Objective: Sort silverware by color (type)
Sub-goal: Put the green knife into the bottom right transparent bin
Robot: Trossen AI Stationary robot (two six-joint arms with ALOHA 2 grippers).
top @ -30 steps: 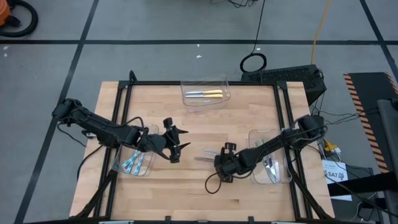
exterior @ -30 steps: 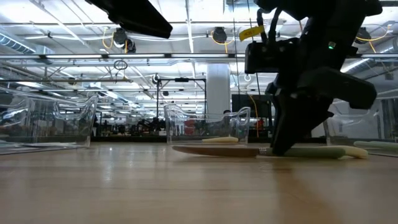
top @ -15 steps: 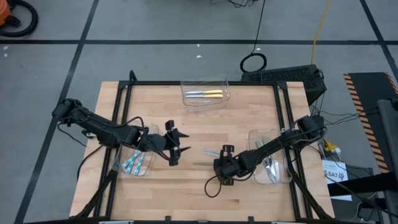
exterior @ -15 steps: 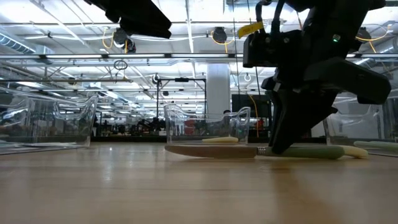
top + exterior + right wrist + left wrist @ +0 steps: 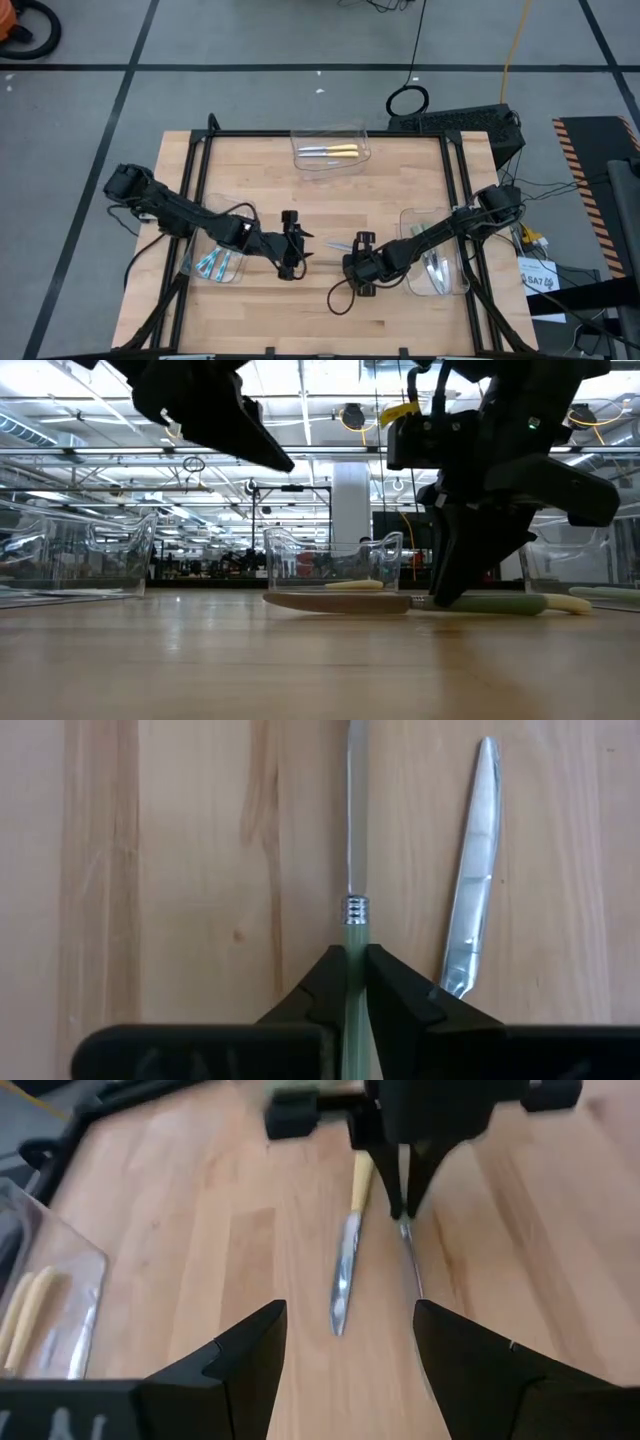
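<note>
A green-handled utensil point(image 5: 350, 840) lies flat on the wooden table near its middle, slim silver blade pointing toward the table's left. My right gripper point(image 5: 352, 262) is shut on its handle. Beside it, toward the far edge, lies a yellow-handled knife point(image 5: 345, 1270), flat on the wood. My left gripper point(image 5: 298, 250) hovers open just left of both utensils, above their blade tips, fingers apart in the left wrist view point(image 5: 345, 1355). It touches nothing. My right gripper pinches the green handle point(image 5: 352, 935) between its two fingers, just behind the ribbed silver collar point(image 5: 356, 908). The fingers come from above, pointing down, and lie across the handle. The utensil stays level on the table point(image 5: 480, 603), blade stretched out ahead.
Three clear bins stand on the table: a far one point(image 5: 330, 150) holding yellow-handled pieces, one at the left edge point(image 5: 215, 262) with light blue ones, one at the right edge point(image 5: 438, 268) with green ones. A black frame borders the tabletop. Bare wood lies along the near edge.
My left gripper has moved toward the table's right and slightly toward the near edge, closing on the two utensils and my right gripper. My right gripper has stayed shut on the green handle, almost in place.
</note>
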